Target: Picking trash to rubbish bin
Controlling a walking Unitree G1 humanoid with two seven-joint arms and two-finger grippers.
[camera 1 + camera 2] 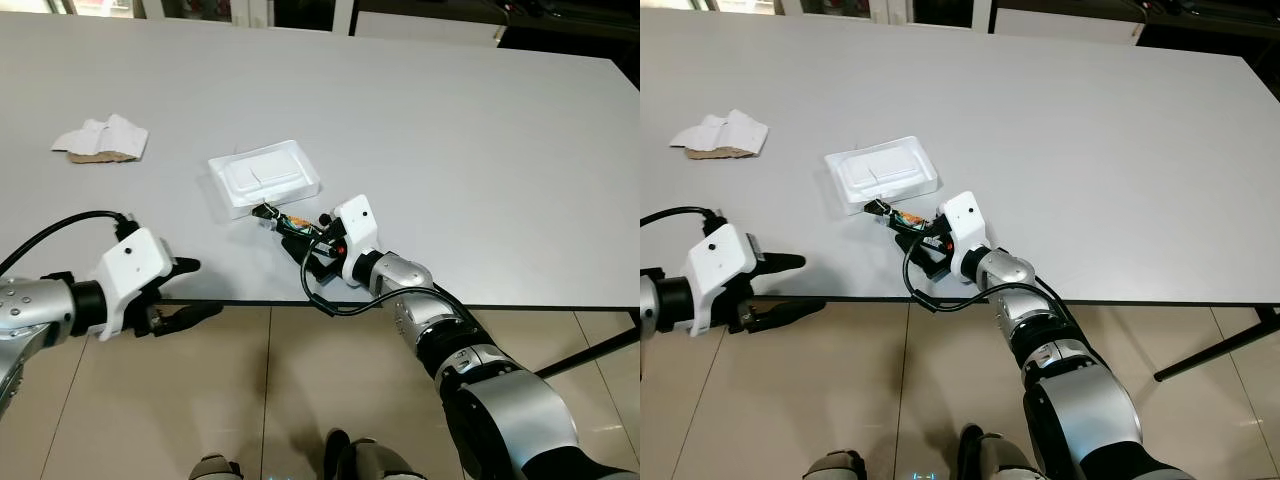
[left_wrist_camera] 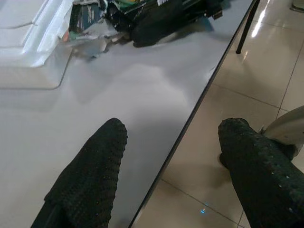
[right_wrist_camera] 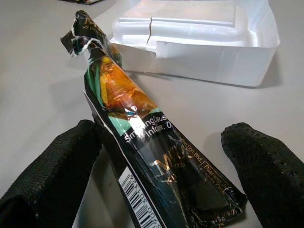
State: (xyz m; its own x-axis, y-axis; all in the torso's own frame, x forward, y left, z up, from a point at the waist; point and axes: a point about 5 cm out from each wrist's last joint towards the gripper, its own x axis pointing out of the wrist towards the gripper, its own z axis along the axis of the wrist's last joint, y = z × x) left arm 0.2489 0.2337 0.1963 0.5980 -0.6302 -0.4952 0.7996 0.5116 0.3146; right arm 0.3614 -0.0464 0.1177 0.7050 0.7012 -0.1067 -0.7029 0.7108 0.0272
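A dark crumpled snack wrapper [image 3: 142, 142] with an orange picture lies on the white table [image 1: 450, 150] near its front edge. Just beyond it sits a white foam tray [image 1: 265, 177]. My right gripper [image 1: 303, 243] is low over the table, open, with the wrapper between its fingers; one finger [image 3: 61, 161] touches the wrapper's side, the other stands apart. A crumpled piece of white and brown paper [image 1: 100, 138] rests at the far left of the table. My left gripper [image 1: 203, 288] hovers open at the table's front edge, nothing in it.
Beige tiled floor [image 1: 300, 400] lies below the table's front edge. A dark table leg [image 1: 590, 355] slants down at the right. The table's middle and right side are bare white surface.
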